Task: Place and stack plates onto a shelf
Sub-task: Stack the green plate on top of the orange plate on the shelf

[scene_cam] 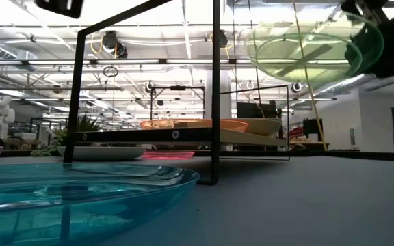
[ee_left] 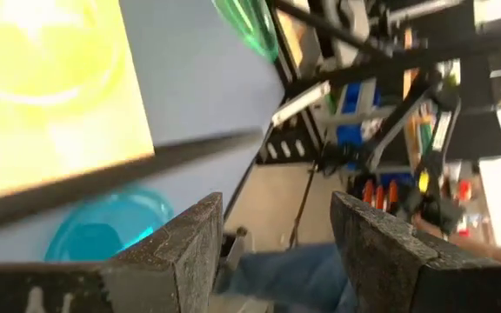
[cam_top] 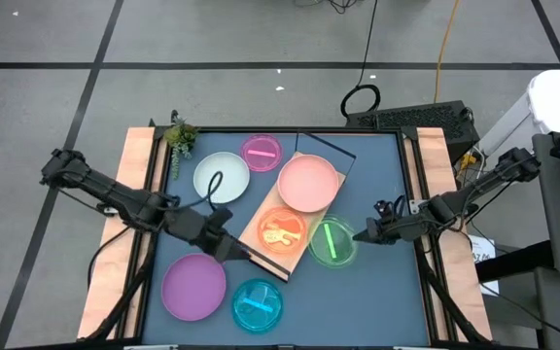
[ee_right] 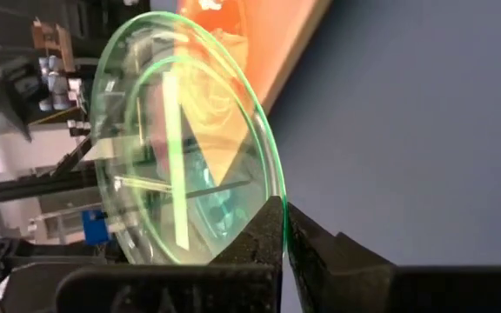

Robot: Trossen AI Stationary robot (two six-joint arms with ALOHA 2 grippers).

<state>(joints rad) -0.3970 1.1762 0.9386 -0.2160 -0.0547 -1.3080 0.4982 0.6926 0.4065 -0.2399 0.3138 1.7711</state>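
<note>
The light-wood shelf (cam_top: 249,231) lies slantwise mid-table and carries the salmon pink plate (cam_top: 308,183) and the translucent orange plate (cam_top: 281,231). My right gripper (cam_top: 361,236) is shut on the translucent green plate (cam_top: 332,241), just off the shelf's right edge beside the orange plate. In the low view the green plate (scene_cam: 306,44) hangs high above the shelf board (scene_cam: 183,135). My left gripper (cam_top: 224,245) is open and holds nothing, at the shelf's near-left end. The pale blue-white (cam_top: 222,178), small pink (cam_top: 262,152), purple (cam_top: 193,286) and blue (cam_top: 258,303) plates lie flat on the table. My right gripper pinches the green plate's rim (ee_right: 275,202) between its two fingers, on the edge toward the table's right side. The fingers come from the right, slanting down. The plate is lifted clear of table and shelf, slightly tilted, reaching out from the fingers toward the shelf.
A small potted plant (cam_top: 180,136) stands at the table's far-left corner. A black metal shelf frame (cam_top: 324,146) rises at the far end of the board and another post (scene_cam: 215,89) stands close in the low view. Bare blue table (cam_top: 377,292) lies near right.
</note>
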